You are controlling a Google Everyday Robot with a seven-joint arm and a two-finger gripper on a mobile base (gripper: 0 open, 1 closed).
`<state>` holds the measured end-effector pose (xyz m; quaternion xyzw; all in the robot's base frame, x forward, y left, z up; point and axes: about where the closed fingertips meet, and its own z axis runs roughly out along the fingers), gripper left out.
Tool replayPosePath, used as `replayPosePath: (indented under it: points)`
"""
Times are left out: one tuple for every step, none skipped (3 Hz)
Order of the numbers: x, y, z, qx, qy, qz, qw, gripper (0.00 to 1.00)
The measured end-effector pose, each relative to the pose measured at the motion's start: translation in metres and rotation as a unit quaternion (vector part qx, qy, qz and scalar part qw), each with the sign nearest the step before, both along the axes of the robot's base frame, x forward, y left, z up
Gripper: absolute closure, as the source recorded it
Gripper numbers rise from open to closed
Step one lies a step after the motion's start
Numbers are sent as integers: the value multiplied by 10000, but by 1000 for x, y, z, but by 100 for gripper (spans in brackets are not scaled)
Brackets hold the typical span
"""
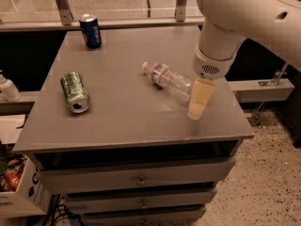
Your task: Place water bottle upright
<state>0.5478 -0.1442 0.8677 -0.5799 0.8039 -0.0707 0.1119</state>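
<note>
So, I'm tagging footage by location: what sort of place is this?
Probably a lab or workshop: grey drawer cabinet, speckled floor, metal rail behind; the pincer hangs beside the lying water bottle.

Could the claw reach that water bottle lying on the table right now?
Probably yes. The claw hangs close beside the base end of the bottle, with nothing between them; the green can and blue can sit well away.
</note>
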Motion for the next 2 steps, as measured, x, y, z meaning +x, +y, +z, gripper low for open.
replayPosePath:
  points:
    - [15,13,-9,70,57,-127,9999,0]
    - [29,26,-15,162,108,-244,9995,0]
